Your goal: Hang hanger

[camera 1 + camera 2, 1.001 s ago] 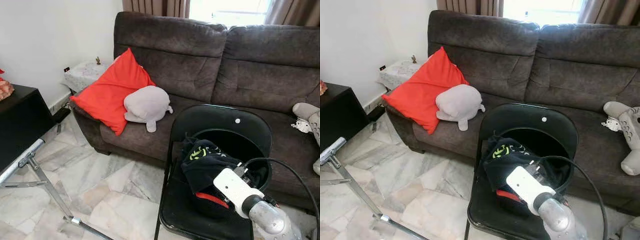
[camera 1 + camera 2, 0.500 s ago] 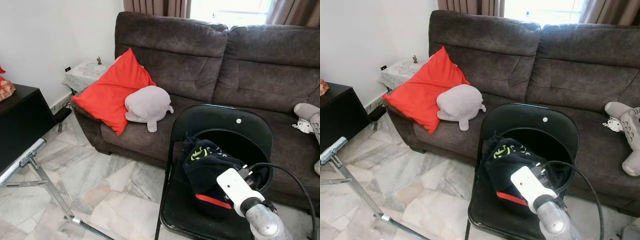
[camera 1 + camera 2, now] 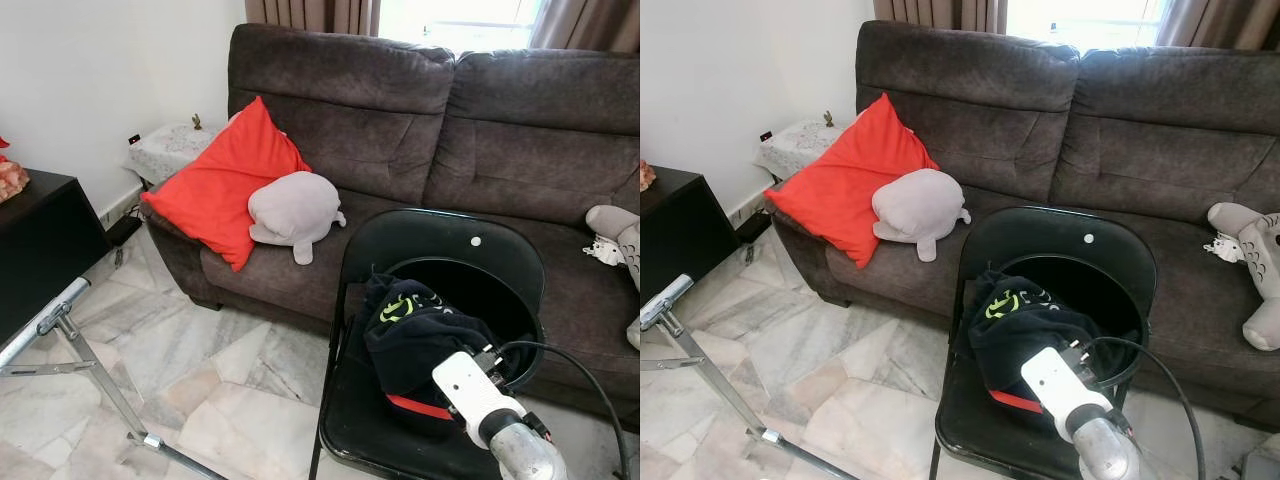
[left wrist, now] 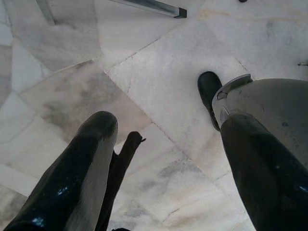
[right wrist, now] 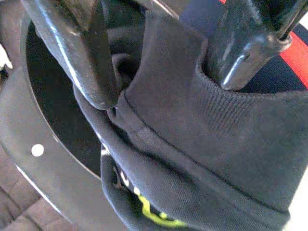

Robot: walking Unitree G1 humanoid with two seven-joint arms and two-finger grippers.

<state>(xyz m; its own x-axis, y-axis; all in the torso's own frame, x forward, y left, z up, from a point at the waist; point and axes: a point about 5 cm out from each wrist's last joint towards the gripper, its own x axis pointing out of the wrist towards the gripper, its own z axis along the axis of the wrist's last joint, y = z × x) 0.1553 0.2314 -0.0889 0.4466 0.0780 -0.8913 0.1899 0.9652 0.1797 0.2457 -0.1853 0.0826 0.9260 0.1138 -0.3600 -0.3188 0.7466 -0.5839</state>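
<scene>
Right gripper is down on the black garment heaped on the folding chair, at about five o'clock in the head views. Its fingers stand wide apart with a ribbed fold of the dark cloth between them (a red stripe and a yellow-green logo show on the fabric). No hanger can be made out in the bundle. Left gripper hangs over the marble floor, fingers spread apart. At ten o'clock, a red cushion and grey plush sit touching on the brown sofa.
</scene>
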